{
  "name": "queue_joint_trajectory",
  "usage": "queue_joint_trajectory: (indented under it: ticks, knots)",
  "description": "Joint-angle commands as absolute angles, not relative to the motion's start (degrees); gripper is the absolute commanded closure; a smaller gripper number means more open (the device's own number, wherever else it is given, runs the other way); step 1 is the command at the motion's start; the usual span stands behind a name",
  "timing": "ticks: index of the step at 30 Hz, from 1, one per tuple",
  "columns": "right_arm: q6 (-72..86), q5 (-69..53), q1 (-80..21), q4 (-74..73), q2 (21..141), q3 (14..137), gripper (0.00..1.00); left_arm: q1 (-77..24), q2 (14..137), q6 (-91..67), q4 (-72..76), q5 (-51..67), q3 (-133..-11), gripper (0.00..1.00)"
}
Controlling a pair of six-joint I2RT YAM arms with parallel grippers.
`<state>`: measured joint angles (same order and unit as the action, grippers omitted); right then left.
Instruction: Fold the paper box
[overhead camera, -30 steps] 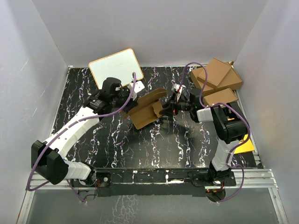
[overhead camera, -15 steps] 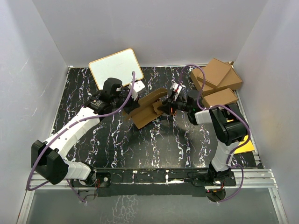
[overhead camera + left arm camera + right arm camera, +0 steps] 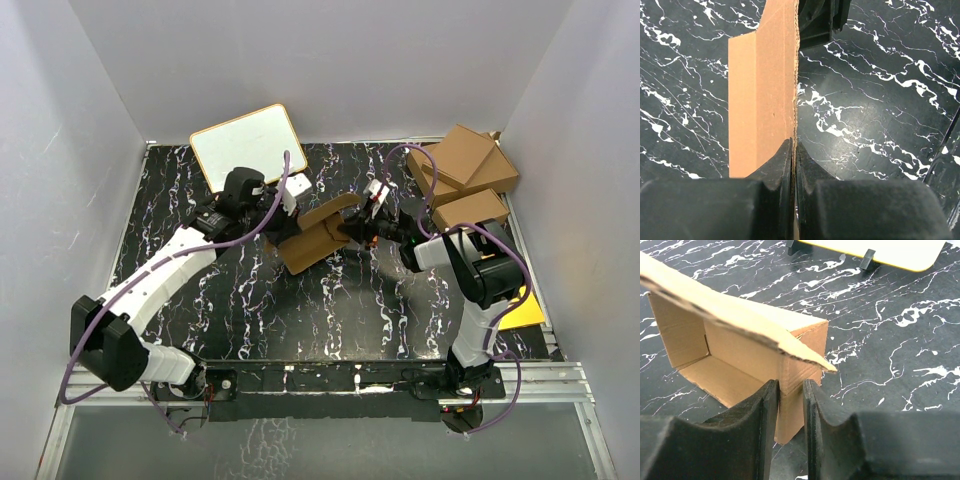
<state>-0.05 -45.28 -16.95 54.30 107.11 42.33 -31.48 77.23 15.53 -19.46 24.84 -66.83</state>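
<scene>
Corrugated brown paper box (image 3: 318, 238) lies diagonally, half-formed. Left gripper (image 3: 793, 147) pinches its raw edge; right gripper (image 3: 790, 387) straddles a corner wall, grip unclear.

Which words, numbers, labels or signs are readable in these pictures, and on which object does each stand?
None is readable.
The plain brown cardboard box is unprinted in every view.
The white rectangular board is blank.
The larger brown cartons show no print.
The yellow sheet is mostly hidden.
</scene>
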Motion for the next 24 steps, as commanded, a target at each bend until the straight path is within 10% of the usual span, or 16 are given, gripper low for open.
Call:
queue_joint_trajectory:
  ticks: [1,11,24]
  knots:
    - [-1.4,-45.0,-17.4,63.1,107.5,42.3,0.73,-31.2,77.9,13.1,-20.8,27.0,-69.8,1.0]
    - [-5.4,-46.5,-17.4,54.3,103.1,43.3,0.87,-27.5,77.5,3.8,-19.6,29.3,-71.5,1.0]
    - [-18.9,-43.1,-17.4,2.6,94.4,55.9,0.9,-26.2,73.4,-16.4,-13.8,28.0,-62.3,1.0]
